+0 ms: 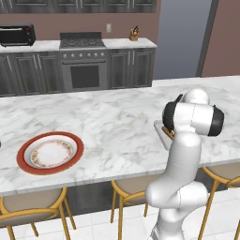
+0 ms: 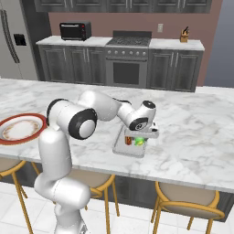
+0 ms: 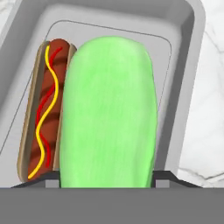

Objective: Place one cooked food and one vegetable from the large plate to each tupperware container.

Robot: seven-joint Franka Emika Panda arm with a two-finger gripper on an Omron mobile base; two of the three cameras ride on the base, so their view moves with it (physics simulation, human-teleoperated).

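Tool grasping green vegetable over tupperware container, hot dog beside

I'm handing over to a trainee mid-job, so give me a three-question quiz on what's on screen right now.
1. True or false: the large plate has no food left on it.
2. What lies beside the hot dog in the container?
A. A green vegetable
B. A bread roll
C. A knife
3. Fill in: the gripper is over the ____.

Key:
1. True; its white centre is bare.
2. A. The green vegetable lies alongside the hot dog, between the fingertips.
3. Container, near the counter front edge.
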